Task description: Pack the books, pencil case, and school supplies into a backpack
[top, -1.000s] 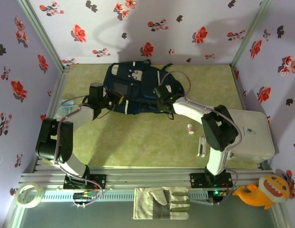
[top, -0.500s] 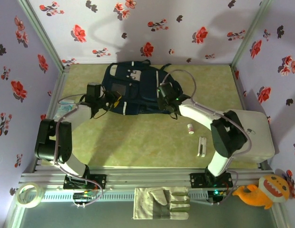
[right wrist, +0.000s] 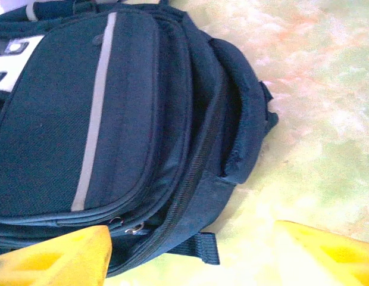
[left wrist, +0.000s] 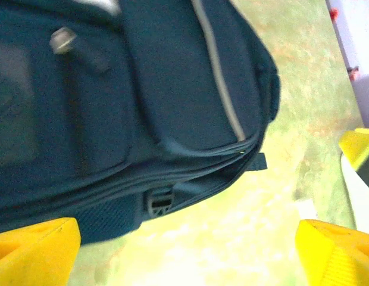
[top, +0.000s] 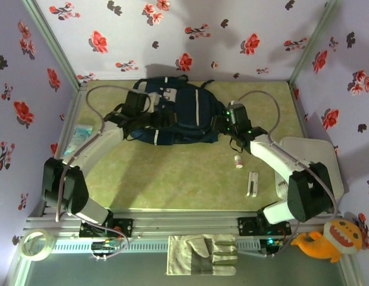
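Observation:
The dark navy backpack [top: 178, 116] lies flat at the back of the table, its white stripe up. My left gripper [top: 158, 119] hovers over its left part, jaws open and empty; in the left wrist view the backpack [left wrist: 143, 101] lies just beyond my yellow fingertips [left wrist: 30, 250]. My right gripper [top: 223, 125] is at the backpack's right edge, open, with a corner of the backpack [right wrist: 113, 119] and a strap tab between its fingertips [right wrist: 53, 256], not gripped. A tiny white tube [top: 238, 161] and a slim white bar [top: 252, 183] lie on the mat. The books and pencil case are out of view.
A pale blue packet [top: 83, 132] lies by the left wall. A white box [top: 315, 170] stands at the right, close to the right arm. Floral walls close three sides. Gloves [top: 202, 255], a tape roll [top: 37, 244] and an orange plush [top: 330, 238] sit beyond the near rail.
Both grippers have opened and let go of the backpack's near edge. The left rose, the right swung out to the right. The backpack has settled flatter.

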Robot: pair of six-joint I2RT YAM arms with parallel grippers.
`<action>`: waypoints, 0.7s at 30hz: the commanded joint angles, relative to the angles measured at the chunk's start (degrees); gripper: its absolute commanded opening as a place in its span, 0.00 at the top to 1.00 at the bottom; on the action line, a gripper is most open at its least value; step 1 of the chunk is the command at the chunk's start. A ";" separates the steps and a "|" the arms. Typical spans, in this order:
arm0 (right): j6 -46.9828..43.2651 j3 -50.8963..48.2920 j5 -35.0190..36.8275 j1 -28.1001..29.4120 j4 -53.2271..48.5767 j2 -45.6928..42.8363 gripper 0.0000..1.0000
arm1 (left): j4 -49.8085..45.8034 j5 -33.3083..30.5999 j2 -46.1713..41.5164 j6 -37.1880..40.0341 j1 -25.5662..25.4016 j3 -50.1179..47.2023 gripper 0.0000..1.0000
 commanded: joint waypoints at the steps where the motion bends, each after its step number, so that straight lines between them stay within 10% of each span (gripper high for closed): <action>1: 4.44 -2.51 -2.92 -2.37 2.68 -3.33 0.26 | -6.64 -6.90 5.72 17.05 -3.95 6.75 0.07; 12: 6.29 -7.43 -4.83 -6.59 2.85 -8.74 0.23 | -19.17 -11.52 25.80 47.64 -12.22 29.07 0.24; 21: 6.90 -8.15 -4.48 -7.22 2.05 -9.86 0.23 | -22.09 -13.86 34.94 55.27 -12.91 36.72 0.39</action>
